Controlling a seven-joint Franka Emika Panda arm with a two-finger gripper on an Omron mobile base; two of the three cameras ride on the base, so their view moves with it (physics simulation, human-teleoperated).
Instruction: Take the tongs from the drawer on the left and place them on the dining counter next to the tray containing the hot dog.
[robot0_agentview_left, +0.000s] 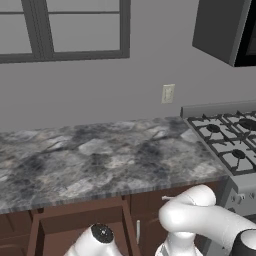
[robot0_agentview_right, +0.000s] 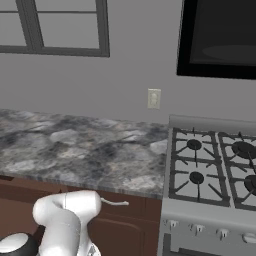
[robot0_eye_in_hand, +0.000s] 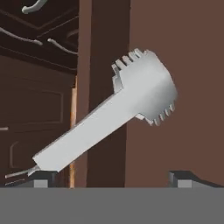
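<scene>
The tongs (robot0_eye_in_hand: 118, 113) lie in the open drawer (robot0_eye_in_hand: 175, 87), long axis slanting from the scalloped tip at upper right down to the left fingertip (robot0_eye_in_hand: 41, 178). The gripper (robot0_eye_in_hand: 111, 179) has its fingers wide apart, the tongs' narrow end nearest the left one.

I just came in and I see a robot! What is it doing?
The robot is reaching down into an open drawer under the marbled counter, next to the stove. Its hand camera looks straight at the grey metal tongs lying against the drawer's reddish-brown inside. The two fingertips sit wide apart, so it has not grabbed the tongs yet.
</scene>
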